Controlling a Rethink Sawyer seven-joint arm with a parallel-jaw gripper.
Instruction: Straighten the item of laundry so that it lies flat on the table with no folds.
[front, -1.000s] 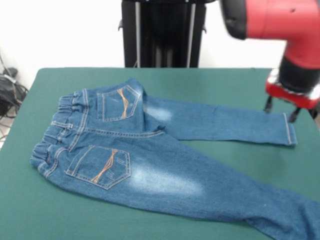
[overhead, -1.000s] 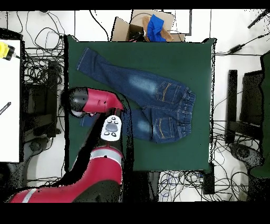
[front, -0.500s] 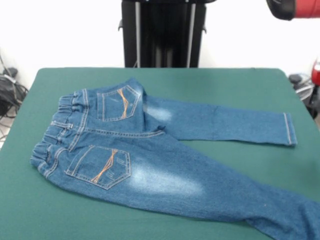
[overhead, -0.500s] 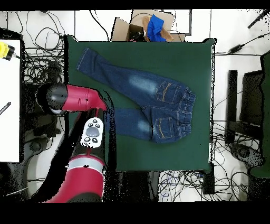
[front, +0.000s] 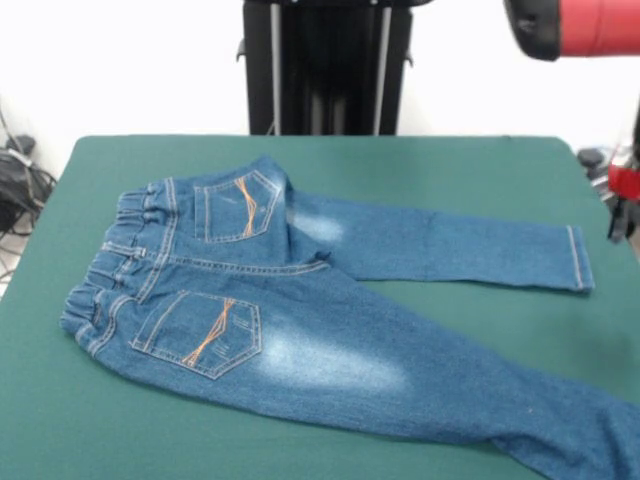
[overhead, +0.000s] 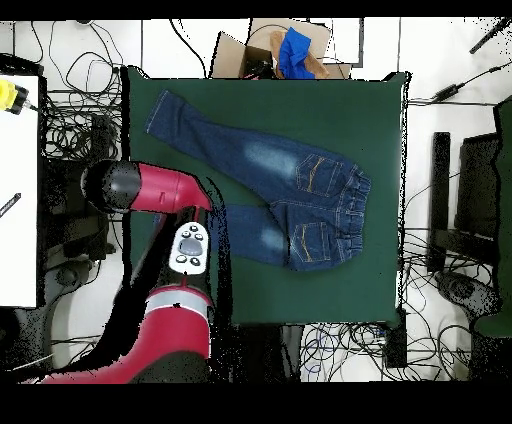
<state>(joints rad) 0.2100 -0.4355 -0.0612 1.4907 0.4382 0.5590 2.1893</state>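
Dark green felt counter (front: 420, 165), bare round the cloth. Jeans (front: 300, 310) spread back side up across the middle of the front view: gathered waistband at centre left, two pockets with orange stitching, pale faded patches, one leg ending short of the right edge, the other running off the lower right corner. No label or writing legible.

White wall and black pedestal column (front: 325, 65) at top centre. Overhead: cables (overhead: 70, 150) tangled on the floor, cardboard box (overhead: 275, 50) with blue cloth at the top edge. Red arm (overhead: 150, 190) at left of the counter. Gripper (front: 622, 200) at the right edge, off the cloth; fingers' state: cannot tell.
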